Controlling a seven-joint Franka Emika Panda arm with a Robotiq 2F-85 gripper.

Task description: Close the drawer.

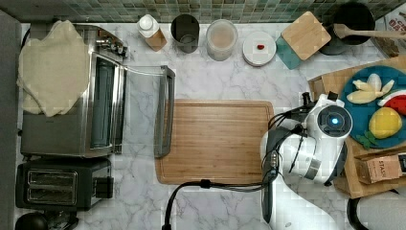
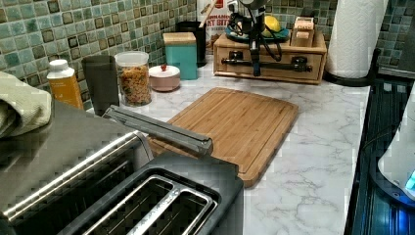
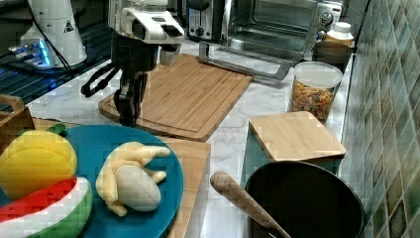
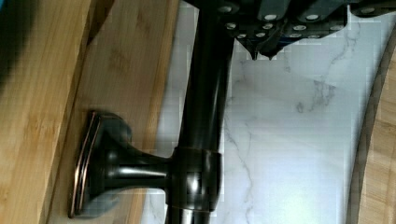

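The drawer [image 2: 311, 69] is the light-wood front of a low wooden box at the left view's back, with a long dark bar handle [image 2: 279, 62] across it. In the left view its front looks about flush with the box. My gripper [image 2: 254, 54] hangs straight down just in front of the handle, fingers together and holding nothing. In the wrist view the fingertips [image 4: 262, 52] sit right beside the dark bar [image 4: 205, 102], on the marble side, with the wooden drawer front [image 4: 130, 70] beyond. The right view has my gripper [image 3: 128, 111] by the box's edge.
A blue plate [image 1: 366, 120] of toy fruit rests on the box. A grooved brown cutting board [image 1: 215, 141] lies mid-counter, next to the toaster oven's open door [image 1: 165, 110]. Jars, a teal tin with a wooden lid [image 1: 305, 34] and a black pot [image 1: 352, 19] line the tiled wall.
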